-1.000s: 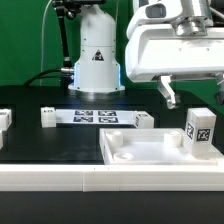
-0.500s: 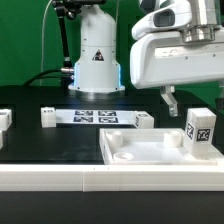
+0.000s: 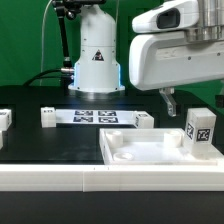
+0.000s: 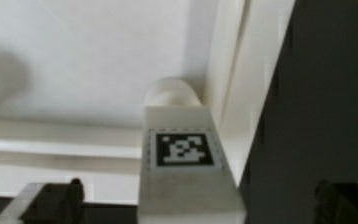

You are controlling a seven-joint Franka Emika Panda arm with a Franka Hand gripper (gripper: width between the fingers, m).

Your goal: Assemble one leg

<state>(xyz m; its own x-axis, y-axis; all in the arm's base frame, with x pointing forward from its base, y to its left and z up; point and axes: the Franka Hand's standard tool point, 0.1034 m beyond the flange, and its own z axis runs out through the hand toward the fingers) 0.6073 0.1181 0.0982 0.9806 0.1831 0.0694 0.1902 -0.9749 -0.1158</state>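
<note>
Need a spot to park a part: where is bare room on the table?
Bare black table lies between the marker board and the white front strip, to the exterior view's left of the panel. Crowded: the panel's end where the leg stands.

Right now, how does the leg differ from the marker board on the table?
The leg stands upright; the marker board lies flat. The leg is a short chunky post; the marker board is a thin long strip. The leg shows two tags, the marker board several in two rows. Both are white with black-and-white tags.
</note>
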